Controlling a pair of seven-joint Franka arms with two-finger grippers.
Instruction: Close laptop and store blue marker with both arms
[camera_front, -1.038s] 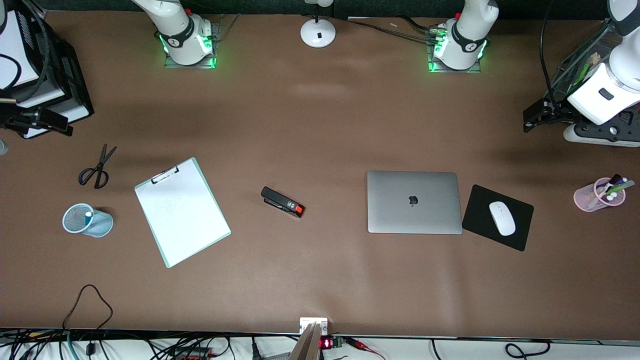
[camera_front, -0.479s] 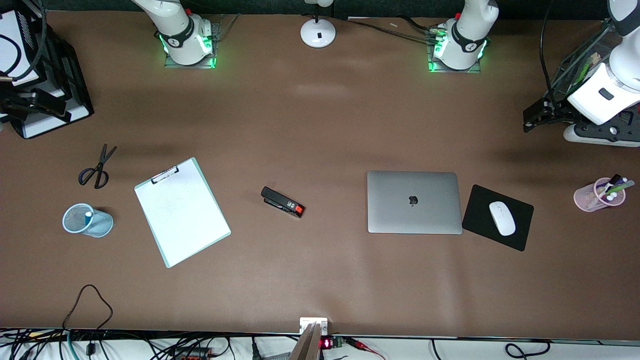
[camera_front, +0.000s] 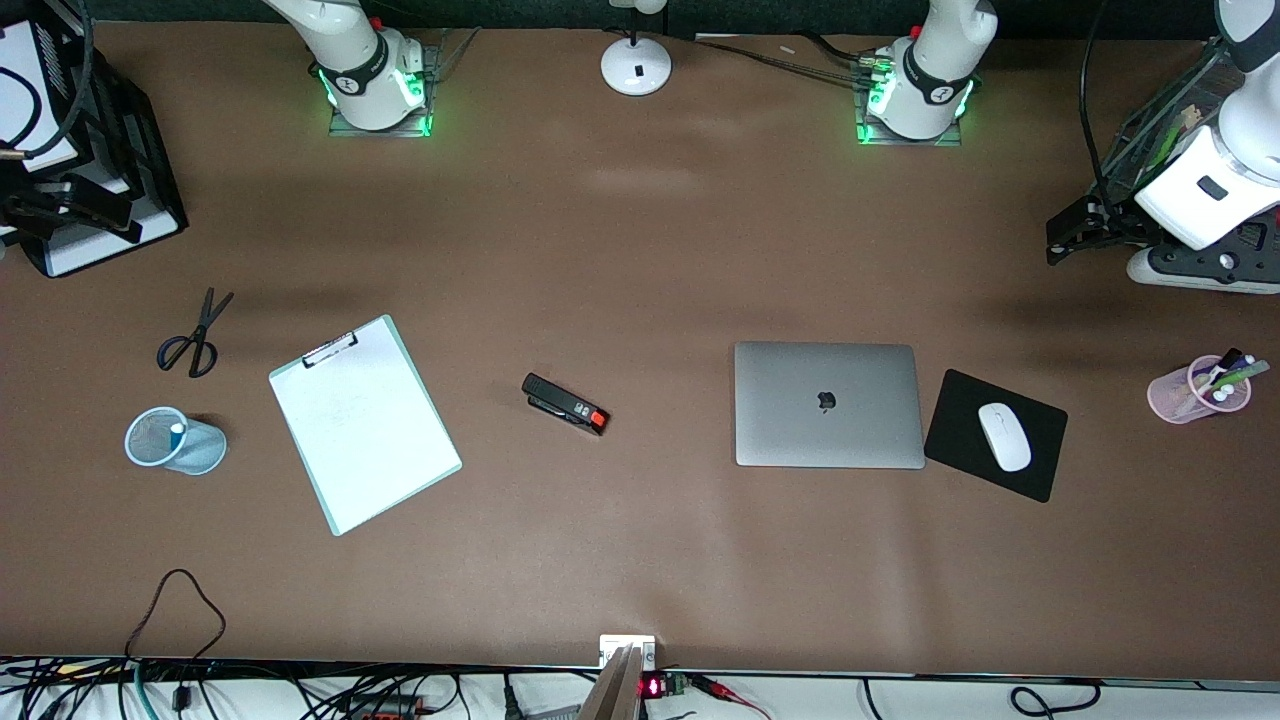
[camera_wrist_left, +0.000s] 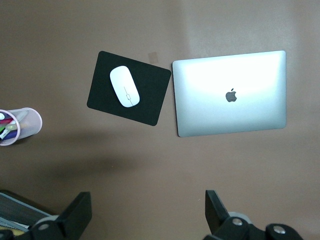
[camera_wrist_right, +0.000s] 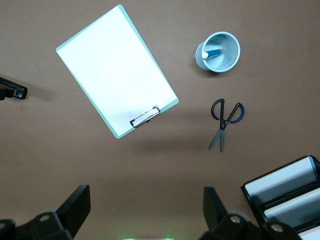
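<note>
The laptop (camera_front: 828, 404) lies shut, lid up with the apple logo showing, toward the left arm's end of the table; it also shows in the left wrist view (camera_wrist_left: 230, 93). The blue marker (camera_front: 177, 430) stands in a light-blue mesh cup (camera_front: 190, 450) toward the right arm's end; in the right wrist view the marker (camera_wrist_right: 214, 52) shows its white tip. My left gripper (camera_front: 1065, 238) is open and empty, high over the table's left-arm end (camera_wrist_left: 148, 207). My right gripper (camera_front: 75, 215) is open and empty, high over the black tray (camera_wrist_right: 147, 202).
A black mouse pad (camera_front: 960, 425) with a white mouse (camera_front: 1003, 436) lies beside the laptop. A pink pen cup (camera_front: 1195, 392), black stapler (camera_front: 565, 404), clipboard (camera_front: 365, 424), scissors (camera_front: 195, 335), black file tray (camera_front: 130, 150) and lamp base (camera_front: 636, 65) are also on the table.
My right gripper has drawn back a little over the black tray toward the table's edge. The left arm and all objects have not moved.
</note>
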